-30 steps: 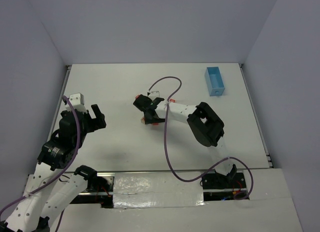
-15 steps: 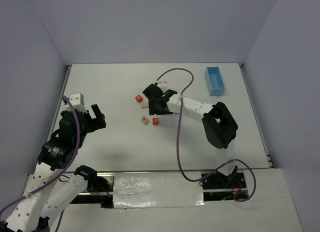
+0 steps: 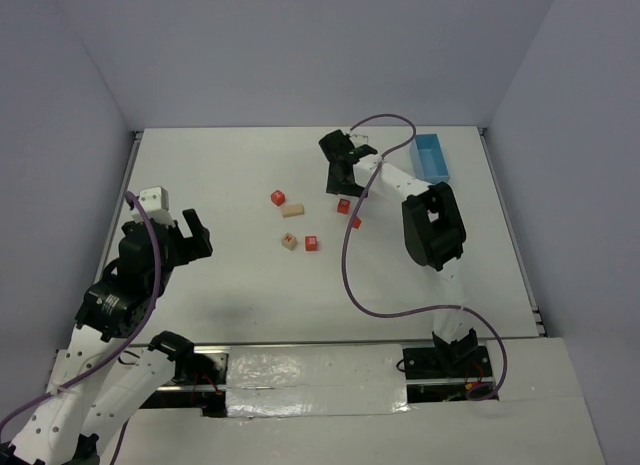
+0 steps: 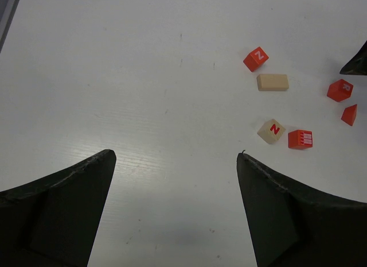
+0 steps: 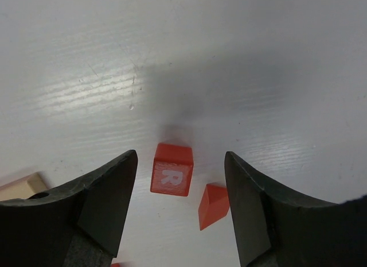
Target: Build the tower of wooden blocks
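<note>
Currently showing six loose blocks (image 3: 292, 211) on the table (image 3: 200, 165), four red and two tan, one blue tray (image 3: 417, 160) at their 2 o'clock, right gripper (image 5: 180, 158) spread and empty above the R cube (image 5: 171, 175), left gripper (image 4: 175, 157) spread wide at their 9 o'clock.

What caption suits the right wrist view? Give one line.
Open right gripper above a red wooden cube marked R, a red wooden wedge beside it, on a white table.
</note>
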Tool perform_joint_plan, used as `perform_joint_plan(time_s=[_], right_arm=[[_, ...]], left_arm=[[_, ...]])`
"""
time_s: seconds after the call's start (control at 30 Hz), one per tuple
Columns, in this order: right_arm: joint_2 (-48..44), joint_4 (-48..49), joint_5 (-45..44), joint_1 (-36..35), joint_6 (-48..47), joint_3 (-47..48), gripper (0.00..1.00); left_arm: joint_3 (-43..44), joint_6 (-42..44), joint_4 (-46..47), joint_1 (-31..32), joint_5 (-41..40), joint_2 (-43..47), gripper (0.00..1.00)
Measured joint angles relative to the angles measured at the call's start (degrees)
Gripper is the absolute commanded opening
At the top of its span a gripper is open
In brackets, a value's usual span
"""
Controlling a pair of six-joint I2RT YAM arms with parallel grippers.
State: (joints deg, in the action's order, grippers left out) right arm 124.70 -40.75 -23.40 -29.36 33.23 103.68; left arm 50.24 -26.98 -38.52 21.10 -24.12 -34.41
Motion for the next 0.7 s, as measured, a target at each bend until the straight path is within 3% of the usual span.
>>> perform_joint_plan(time_s=[0.7], right_arm=[[1.25,2.25,4.17,-0.55,0.42,-3.21,0.48]], left_arm=[[0.0,0.02,0.02,0.11,0.0,-0.59,1.0]])
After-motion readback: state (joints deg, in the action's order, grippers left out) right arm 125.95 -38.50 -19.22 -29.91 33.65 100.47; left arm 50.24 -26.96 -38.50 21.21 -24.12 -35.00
